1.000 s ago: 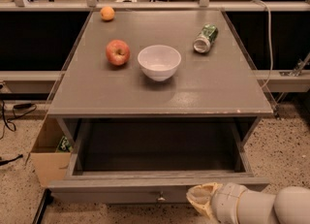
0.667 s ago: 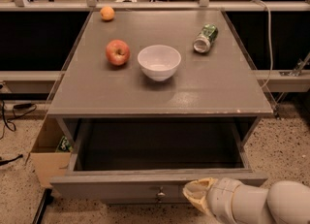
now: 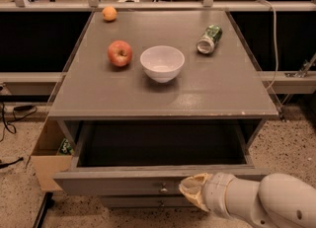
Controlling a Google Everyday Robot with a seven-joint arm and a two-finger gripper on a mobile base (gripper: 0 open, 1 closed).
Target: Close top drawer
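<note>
Grey wooden top drawer (image 3: 118,182) stands pulled well out from under the cabinet top (image 3: 163,96), its dark interior exposed. The gripper (image 3: 193,192) sits against the drawer front, just right of the small round knob (image 3: 163,188); it is shut. On the cabinet top: a red apple (image 3: 120,53) beside a white bowl (image 3: 162,63), a green can (image 3: 209,39) lying on its side, and an orange (image 3: 109,13) at the far left corner. A cardboard box (image 3: 47,160) sits on the floor to the left.
</note>
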